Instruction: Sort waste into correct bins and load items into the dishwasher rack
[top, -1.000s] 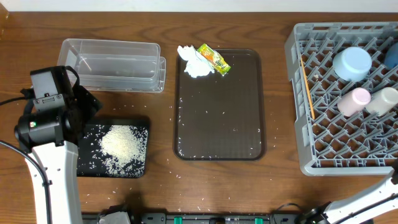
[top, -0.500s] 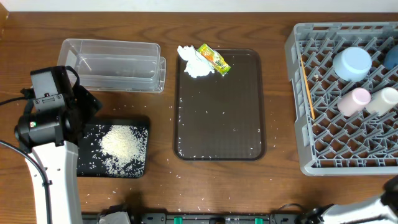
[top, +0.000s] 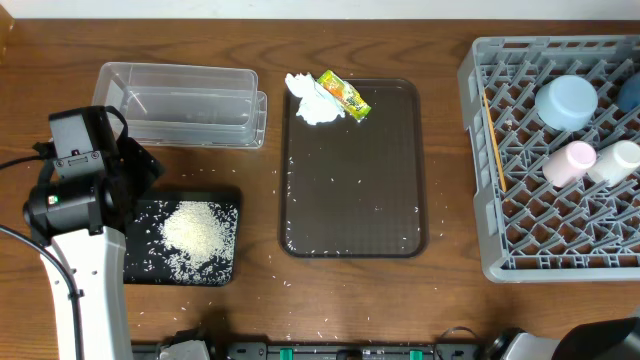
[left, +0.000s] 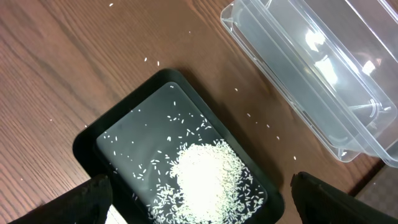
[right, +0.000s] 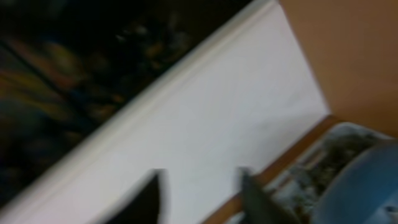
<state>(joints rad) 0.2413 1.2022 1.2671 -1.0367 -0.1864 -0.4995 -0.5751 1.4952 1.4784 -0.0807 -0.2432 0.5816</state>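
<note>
The right arm (top: 600, 342) has been drawn back off the table, its gripper (right: 202, 198) narrow and empty. The left gripper (left: 200, 208) is held wide over rice (left: 205, 171) in the black tray (left: 118, 134). Napkin (top: 312, 106) and wrapper (top: 344, 95) are left unsorted

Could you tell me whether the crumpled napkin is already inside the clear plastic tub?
No, the napkin lies beside the snack wrapper at the far corner of the brown tray, outside the clear tub.
</note>
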